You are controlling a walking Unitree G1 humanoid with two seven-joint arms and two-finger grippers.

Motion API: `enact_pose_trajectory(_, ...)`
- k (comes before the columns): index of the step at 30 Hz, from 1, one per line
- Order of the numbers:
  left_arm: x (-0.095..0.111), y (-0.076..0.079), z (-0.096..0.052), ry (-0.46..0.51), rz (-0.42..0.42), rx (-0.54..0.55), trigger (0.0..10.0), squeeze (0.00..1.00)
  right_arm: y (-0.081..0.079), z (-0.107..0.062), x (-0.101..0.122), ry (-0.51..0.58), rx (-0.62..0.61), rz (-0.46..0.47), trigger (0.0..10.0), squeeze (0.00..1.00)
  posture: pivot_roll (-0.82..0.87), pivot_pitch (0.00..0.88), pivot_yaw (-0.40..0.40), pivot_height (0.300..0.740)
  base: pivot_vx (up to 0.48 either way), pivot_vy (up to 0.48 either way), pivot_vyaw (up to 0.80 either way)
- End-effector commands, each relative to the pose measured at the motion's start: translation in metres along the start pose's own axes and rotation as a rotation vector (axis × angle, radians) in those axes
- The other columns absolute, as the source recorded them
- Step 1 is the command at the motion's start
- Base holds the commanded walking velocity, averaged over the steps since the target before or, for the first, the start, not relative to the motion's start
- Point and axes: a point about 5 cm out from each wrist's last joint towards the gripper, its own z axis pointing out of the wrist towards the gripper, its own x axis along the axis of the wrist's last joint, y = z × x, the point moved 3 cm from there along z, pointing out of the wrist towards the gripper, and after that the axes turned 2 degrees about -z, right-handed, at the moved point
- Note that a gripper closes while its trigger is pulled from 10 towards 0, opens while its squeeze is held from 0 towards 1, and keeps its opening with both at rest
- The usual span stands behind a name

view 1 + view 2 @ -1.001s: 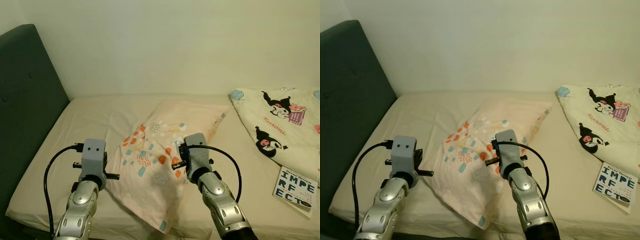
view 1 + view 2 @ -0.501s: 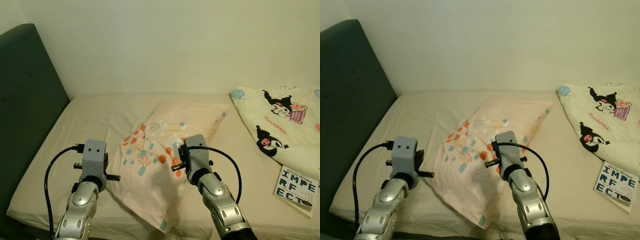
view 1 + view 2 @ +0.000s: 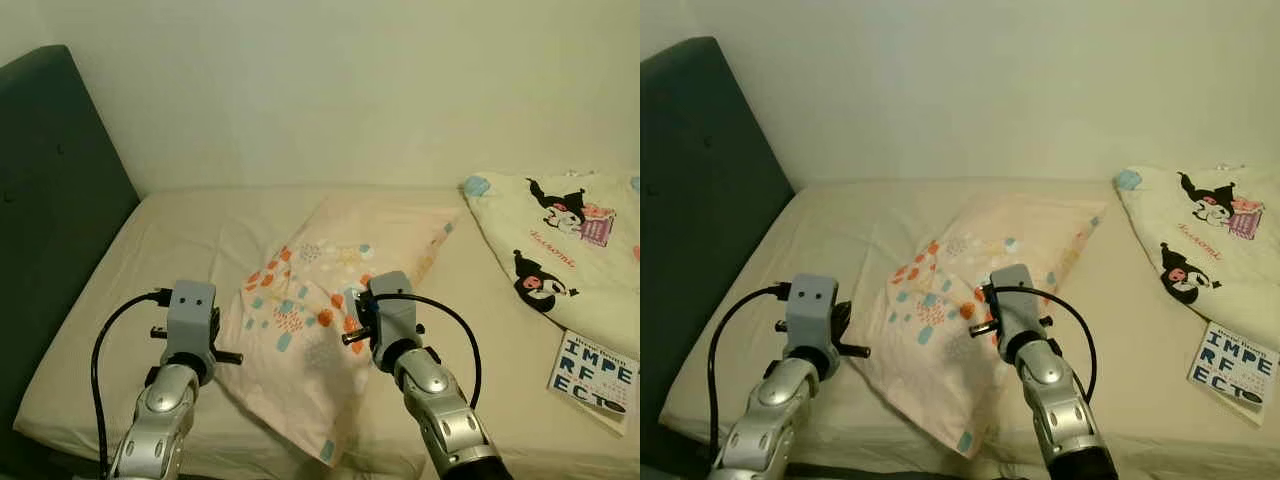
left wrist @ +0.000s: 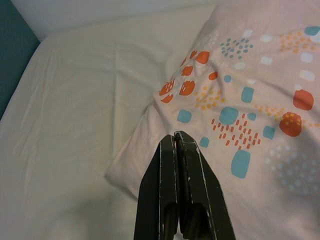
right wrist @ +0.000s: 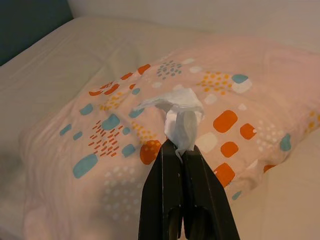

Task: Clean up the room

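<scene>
One item in hand: a crumpled white tissue [image 5: 179, 114], pinched at the tips of the right gripper [image 5: 181, 150], whose fingers press together on its lower end so the wad stands up beyond them. It hangs over the middle of the patterned pillow [image 3: 330, 320], apparently clear of the cover, though contact cannot be ruled out.

Pillow — pale pink with orange and teal marks, lying slantwise on the bed [image 3: 180, 240], its long axis running from the near edge up toward the far right, where a cartoon-print blanket [image 3: 560, 240] begins. A book [image 3: 592, 372] rests on the sheet at the near right, well apart from both arms.

Left gripper [image 4: 176, 142] — fingers closed together, nothing between them, poised above the pillow's near left edge, just beside the bare sheet. A dark headboard [image 3: 50, 200] stands to the far left.

Deciding relation: the tissue is already at the right jaws, so the right arm is the carrying arm. No bin shows, so the next move likely calls for turning away from the bed while keeping the pinch firm; a light wad could slip.
</scene>
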Motion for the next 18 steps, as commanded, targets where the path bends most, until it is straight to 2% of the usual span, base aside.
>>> enact_pose_trajectory(1, -0.0078, -0.0061, -0.0030, -0.037, -0.005, 0.012, 10.0, 0.00, -0.0027, -0.0009, -0.0058, -0.027, 0.016, 0.048, 10.0, 0.00, -0.08, 0.096, 0.024, 0.708, 0.000, 0.000, 0.00)
enact_pose_trajectory(3, -0.0078, -0.0061, -0.0030, -0.037, -0.005, 0.012, 10.0, 0.00, -0.0027, -0.0009, -0.0058, -0.027, 0.016, 0.048, 10.0, 0.00, -0.08, 0.096, 0.024, 0.708, 0.000, 0.000, 0.00)
enact_pose_trajectory(4, -0.0100, -0.0032, -0.0032, -0.055, -0.005, 0.000, 10.0, 0.00, -0.0035, -0.0016, -0.0049, -0.022, 0.032, 0.086, 10.0, 0.00, -0.08, 0.096, 0.024, 0.708, 0.000, 0.000, 0.00)
enact_pose_trajectory(9, -0.0131, 0.0022, -0.0056, -0.074, -0.044, -0.028, 10.0, 0.00, -0.0007, -0.0029, -0.0045, -0.016, 0.030, 0.152, 10.0, 0.00, -0.08, 0.100, 0.015, 0.708, 0.000, 0.000, 0.00)
enact_pose_trajectory(13, -0.0142, 0.0027, -0.0063, -0.080, -0.055, -0.030, 10.0, 0.00, 0.0007, -0.0034, -0.0045, -0.014, 0.021, 0.156, 10.0, 0.00, -0.08, 0.101, 0.017, 0.708, 0.000, 0.000, 0.00)
enact_pose_trajectory(15, -0.0157, 0.0012, -0.0063, -0.087, -0.027, -0.015, 10.0, 0.00, 0.0021, -0.0034, -0.0055, -0.024, 0.013, 0.131, 10.0, 0.00, -0.08, 0.103, 0.018, 0.708, 0.000, 0.000, 0.00)
enact_pose_trajectory(16, -0.0155, -0.0007, -0.0054, -0.075, 0.002, 0.001, 10.0, 0.00, 0.0032, -0.0023, -0.0078, -0.040, 0.001, 0.052, 10.0, 0.00, -0.08, 0.101, 0.019, 0.708, 0.000, 0.000, 0.00)
enact_pose_trajectory(18, -0.0126, -0.0015, -0.0042, -0.056, 0.018, 0.010, 10.0, 0.00, 0.0051, -0.0013, -0.0089, -0.047, -0.014, 0.020, 10.0, 0.00, -0.08, 0.098, 0.010, 0.708, 0.000, 0.000, 0.00)
